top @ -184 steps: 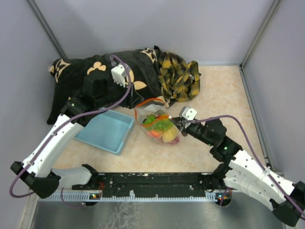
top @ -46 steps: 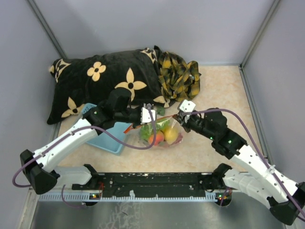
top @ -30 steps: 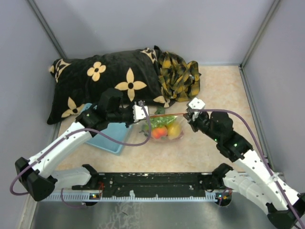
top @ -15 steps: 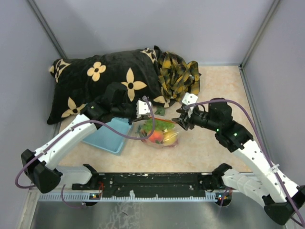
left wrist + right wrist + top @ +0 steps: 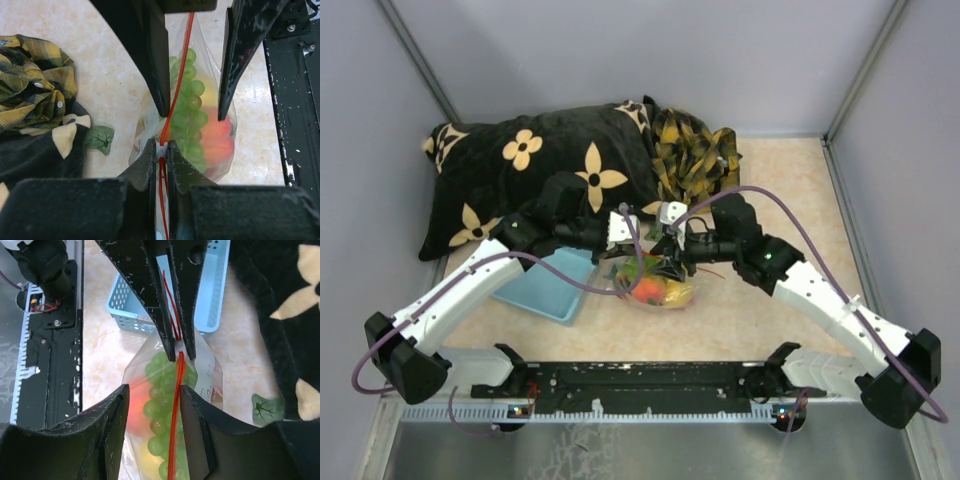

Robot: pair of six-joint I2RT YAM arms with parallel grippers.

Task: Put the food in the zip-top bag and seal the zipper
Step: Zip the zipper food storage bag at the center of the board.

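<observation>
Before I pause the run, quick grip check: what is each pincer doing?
Left pincer: closed on the zipper.
Right pincer: open, straddling the zipper, gripping nothing.

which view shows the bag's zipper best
The left wrist view: the zipper runs as a straight red line from the shut left hand up between the open fingers of the right hand. The right wrist view shows a shorter stretch. In the top view the arms hide nearly all of it.
</observation>
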